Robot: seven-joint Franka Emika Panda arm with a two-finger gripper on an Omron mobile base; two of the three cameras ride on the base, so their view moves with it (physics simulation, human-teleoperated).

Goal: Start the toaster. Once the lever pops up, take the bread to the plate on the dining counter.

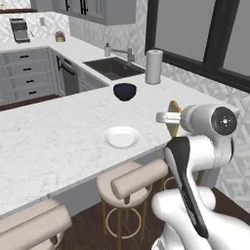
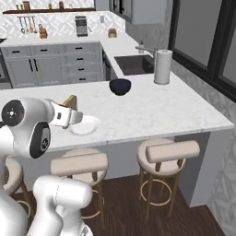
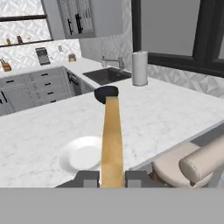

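Gripping thin golden bread [image 3: 112, 140] edgewise

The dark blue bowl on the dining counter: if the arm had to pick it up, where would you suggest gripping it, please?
Pinch the rim of the dark blue bowl, coming straight down from above. It stands upright and open-topped on the dining counter, so its rim is exposed, while its rounded sides look too wide and curved for the fingers. The gripper holds the bread now.

toaster [image 2: 81, 26] too small, levers indiscernible
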